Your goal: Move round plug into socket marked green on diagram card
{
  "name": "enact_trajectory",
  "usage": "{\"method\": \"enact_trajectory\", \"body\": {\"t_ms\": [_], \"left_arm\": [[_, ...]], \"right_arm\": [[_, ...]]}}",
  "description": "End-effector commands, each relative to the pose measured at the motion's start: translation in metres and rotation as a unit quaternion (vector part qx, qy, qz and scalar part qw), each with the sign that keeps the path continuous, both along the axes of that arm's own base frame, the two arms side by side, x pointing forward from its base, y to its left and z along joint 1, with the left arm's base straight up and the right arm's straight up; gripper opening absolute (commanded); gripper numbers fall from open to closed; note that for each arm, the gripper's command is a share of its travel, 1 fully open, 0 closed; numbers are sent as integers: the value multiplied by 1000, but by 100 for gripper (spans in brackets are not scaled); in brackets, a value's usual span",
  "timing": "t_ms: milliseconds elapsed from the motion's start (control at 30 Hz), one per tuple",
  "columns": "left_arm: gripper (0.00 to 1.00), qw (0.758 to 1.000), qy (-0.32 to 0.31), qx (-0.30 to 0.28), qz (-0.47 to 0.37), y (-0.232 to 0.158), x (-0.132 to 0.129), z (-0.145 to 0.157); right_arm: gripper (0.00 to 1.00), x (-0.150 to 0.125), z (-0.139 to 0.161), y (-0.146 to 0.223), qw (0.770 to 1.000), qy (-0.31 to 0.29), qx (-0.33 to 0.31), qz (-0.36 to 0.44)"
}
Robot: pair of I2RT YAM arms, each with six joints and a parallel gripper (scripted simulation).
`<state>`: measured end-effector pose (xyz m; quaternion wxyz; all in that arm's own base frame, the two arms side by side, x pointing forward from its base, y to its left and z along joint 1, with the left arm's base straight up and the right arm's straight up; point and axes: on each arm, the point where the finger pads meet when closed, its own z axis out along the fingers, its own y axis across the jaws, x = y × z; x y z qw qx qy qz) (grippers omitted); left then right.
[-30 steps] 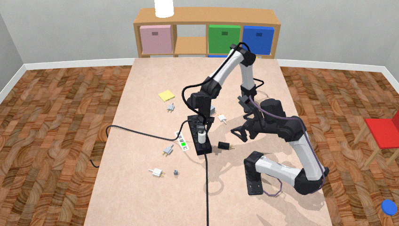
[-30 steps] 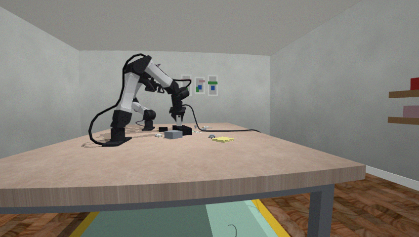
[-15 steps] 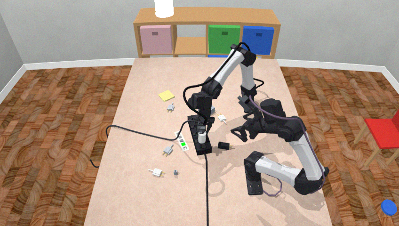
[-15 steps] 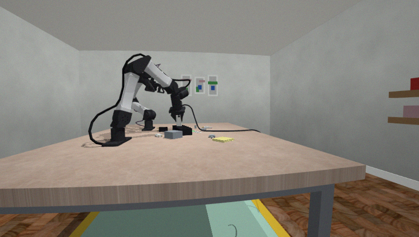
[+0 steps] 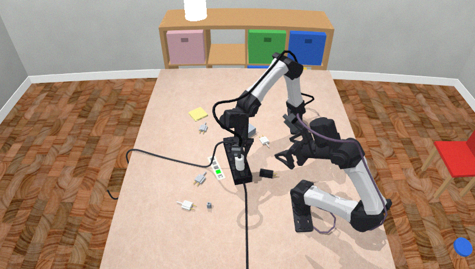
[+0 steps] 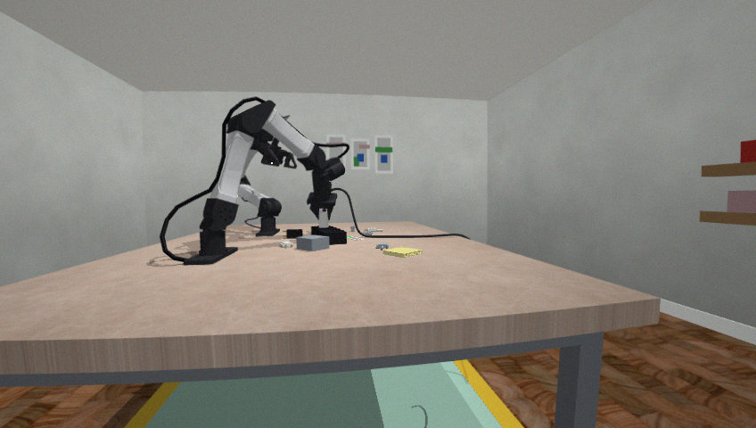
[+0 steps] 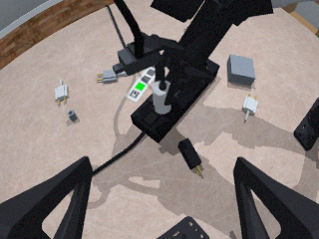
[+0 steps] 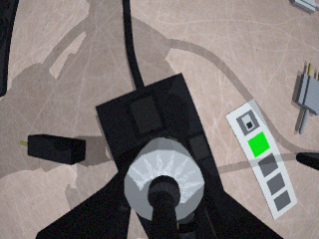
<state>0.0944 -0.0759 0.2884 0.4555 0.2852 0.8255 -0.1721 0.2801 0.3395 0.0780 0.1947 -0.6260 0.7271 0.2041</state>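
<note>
Gripping the round plug point(image 5: 239, 163) point(image 6: 324, 218) point(image 7: 161, 98) point(image 8: 145, 181), the right gripper point(image 5: 238, 159) point(image 6: 324, 213) point(image 7: 161, 97) point(image 8: 163, 169) points down over the strip point(image 5: 242, 176) point(image 6: 337, 236) point(image 7: 147, 119) point(image 8: 117, 119), its fingers closed on the pale body. The plug stands upright at the strip, its black cord point(image 5: 170, 159) point(image 6: 414, 235) leading off to the left; how deep its pins sit cannot be told. The strip lies on the table, and its own cord point(image 5: 246, 213) point(image 7: 117, 157) point(image 8: 128, 40) runs toward the near edge. Just left of it lies the card point(image 5: 216, 168) point(image 6: 358, 238) point(image 7: 142, 86) point(image 8: 263, 158), with the green mark second from its near end. The left gripper point(image 5: 282, 146) point(image 6: 281, 163) point(image 7: 162, 165) hangs to the right of the strip, fingers spread wide with nothing between them. Below and nearer, a black plug point(image 5: 266, 173) point(image 6: 294, 233) point(image 7: 188, 153) point(image 8: 56, 148) rests on its side, prongs toward the right. Farther back are a white plug point(image 5: 264, 140) point(image 6: 286, 244) point(image 7: 249, 106) and a gray box point(image 5: 251, 130) point(image 6: 313, 243) point(image 7: 241, 70). Far left, a yellow pad point(image 5: 198, 113) point(image 6: 402, 251) lies near a small gray plug point(image 5: 203, 128) point(image 6: 382, 245).

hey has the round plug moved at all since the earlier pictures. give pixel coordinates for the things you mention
No; the round plug point(image 5: 239, 163) point(image 6: 324, 218) point(image 7: 161, 98) point(image 8: 136, 185) shows no visible shift against the power strip point(image 5: 242, 177) point(image 6: 338, 236) point(image 7: 157, 130) point(image 8: 116, 112) in the top view.
</note>
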Motion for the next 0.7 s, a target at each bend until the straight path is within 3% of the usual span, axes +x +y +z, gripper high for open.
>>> {"method": "enact_trajectory", "body": {"t_ms": [0,200,267,500,667], "left_arm": [[100,1000,-2,-3,1,0,1,3],[100,1000,-2,-3,1,0,1,3],[100,1000,-2,-3,1,0,1,3],[100,1000,-2,-3,1,0,1,3],[100,1000,-2,-3,1,0,1,3]], "right_arm": [[33,-15,-24,-11,998,-4,-61,-2],[33,-29,-38,-18,992,-45,-116,-6],[33,-36,-52,-28,990,-22,-137,-2],[33,-20,-64,-34,994,72,-80,6],[33,-20,-70,-36,994,66,-81,4]]}}
